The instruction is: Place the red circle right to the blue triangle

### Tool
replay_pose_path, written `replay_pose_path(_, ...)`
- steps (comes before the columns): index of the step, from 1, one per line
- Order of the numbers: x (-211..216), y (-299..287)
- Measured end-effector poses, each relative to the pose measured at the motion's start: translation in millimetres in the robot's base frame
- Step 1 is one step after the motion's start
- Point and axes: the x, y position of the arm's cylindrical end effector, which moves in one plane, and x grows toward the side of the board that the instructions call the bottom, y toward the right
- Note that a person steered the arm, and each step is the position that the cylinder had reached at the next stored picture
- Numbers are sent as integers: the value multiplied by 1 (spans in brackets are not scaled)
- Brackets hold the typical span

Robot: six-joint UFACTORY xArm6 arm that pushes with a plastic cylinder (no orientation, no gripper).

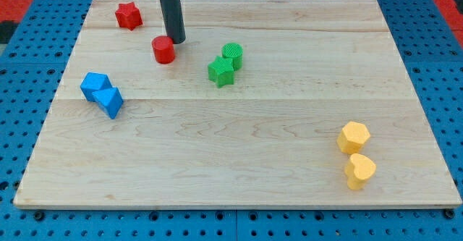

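The red circle (163, 50) sits on the wooden board (239, 168) at the upper left. My tip (176, 40) rests just to the upper right of the red circle, touching or nearly touching it. The blue triangle (111, 101) lies lower left of the red circle, against a blue cube-like block (95, 86) on its upper left. The rod runs up out of the view's top.
A red star (128, 15) lies near the top left corner. A green star (221, 71) and a green circle (232, 54) touch near the centre top. A yellow hexagon (354, 137) and a yellow heart (359, 171) sit at the lower right.
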Motion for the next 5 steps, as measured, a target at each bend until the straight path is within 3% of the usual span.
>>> replay_pose_path(3, -2, 9)
replay_pose_path(4, 15, 25)
replay_pose_path(5, 28, -6)
